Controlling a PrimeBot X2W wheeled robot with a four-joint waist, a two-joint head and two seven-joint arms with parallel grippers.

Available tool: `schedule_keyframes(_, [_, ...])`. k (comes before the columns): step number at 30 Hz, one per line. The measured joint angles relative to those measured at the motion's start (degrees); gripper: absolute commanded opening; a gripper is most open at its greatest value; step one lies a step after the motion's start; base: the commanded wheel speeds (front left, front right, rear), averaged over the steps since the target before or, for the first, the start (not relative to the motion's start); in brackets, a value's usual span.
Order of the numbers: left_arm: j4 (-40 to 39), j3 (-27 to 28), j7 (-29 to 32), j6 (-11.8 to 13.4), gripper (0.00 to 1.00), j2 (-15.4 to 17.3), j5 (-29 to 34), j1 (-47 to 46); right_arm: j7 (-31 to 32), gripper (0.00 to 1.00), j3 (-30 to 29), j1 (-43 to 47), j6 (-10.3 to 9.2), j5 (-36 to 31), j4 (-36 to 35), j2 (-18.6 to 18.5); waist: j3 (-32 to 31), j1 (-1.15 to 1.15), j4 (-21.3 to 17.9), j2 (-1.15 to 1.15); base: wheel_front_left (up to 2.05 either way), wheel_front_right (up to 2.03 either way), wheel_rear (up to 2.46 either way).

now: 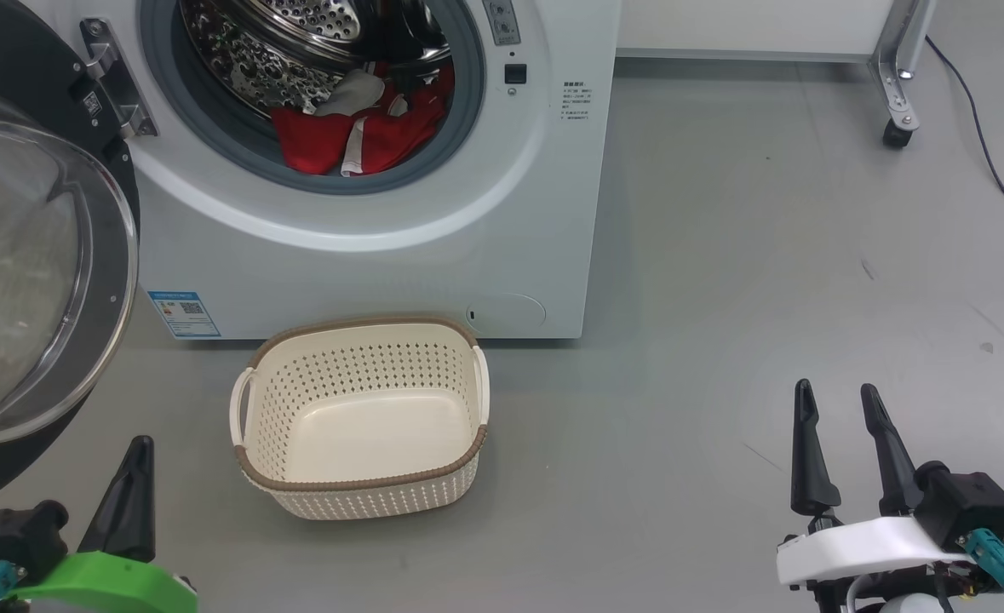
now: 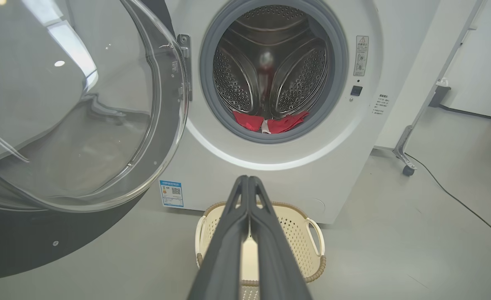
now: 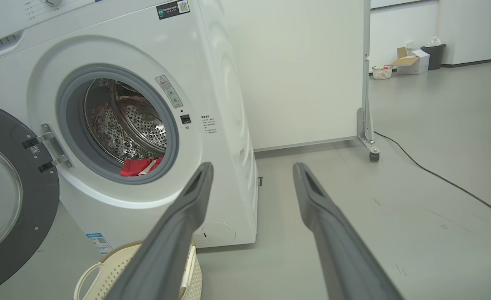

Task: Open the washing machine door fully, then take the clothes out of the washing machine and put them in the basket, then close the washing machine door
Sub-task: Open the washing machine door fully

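Observation:
The white washing machine stands with its round door swung open to the left. Red and white clothes lie at the drum's front. The cream basket sits empty on the floor before the machine. My left gripper is shut and empty, low at the left near the door. My right gripper is open and empty, on the right of the machine.
A white partition on a metal leg with a castor stands right of the machine. A black cable runs over the grey floor there. Boxes and a bin stand far back.

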Motion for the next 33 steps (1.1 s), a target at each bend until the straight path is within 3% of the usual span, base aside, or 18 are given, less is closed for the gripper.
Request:
schedule_keyframes(2, [-0.5, -0.2, 0.0, 0.0, 0.00, -0.2, 0.0, 0.5, 0.0, 1.00, -0.1, 0.5, 0.00, -0.2, -0.2, 0.0, 0.0, 0.00, -0.3, 0.00, 0.00, 0.00, 0.00])
schedule_keyframes(3, [-0.7, -0.2, 0.0, 0.0, 0.06, -0.3, 0.1, 0.7, 0.0, 1.00, -0.1, 0.8, -0.01, -0.3, -0.2, 0.0, 0.0, 0.00, -0.4, 0.00, 0.00, 0.00, 0.00])
schedule_keyframes(4, [-0.9, -0.2, 0.0, 0.0, 0.38, -0.6, 0.1, 0.9, 0.0, 1.00, -0.1, 0.9, -0.02, -0.4, -0.2, 0.0, 0.0, 0.00, -0.5, 0.00, 0.00, 0.00, 0.00])
schedule_keyframes(5, [-1.1, -0.2, 0.0, 0.0, 1.00, -0.8, 0.2, 1.0, 0.0, 1.00, -0.2, 1.0, -0.02, -0.4, -0.3, 0.0, -0.1, 0.00, -0.6, 0.00, 0.00, 0.00, 0.00])
schedule_keyframes(33, [-4.2, 0.5, -0.1, 0.0, 1.00, -1.2, 0.8, 3.2, 0.0, 1.00, -1.0, 2.1, -0.09, -0.9, -0.9, 0.5, -0.1, 0.00, -1.4, 0.00, 0.00, 0.00, 0.00])
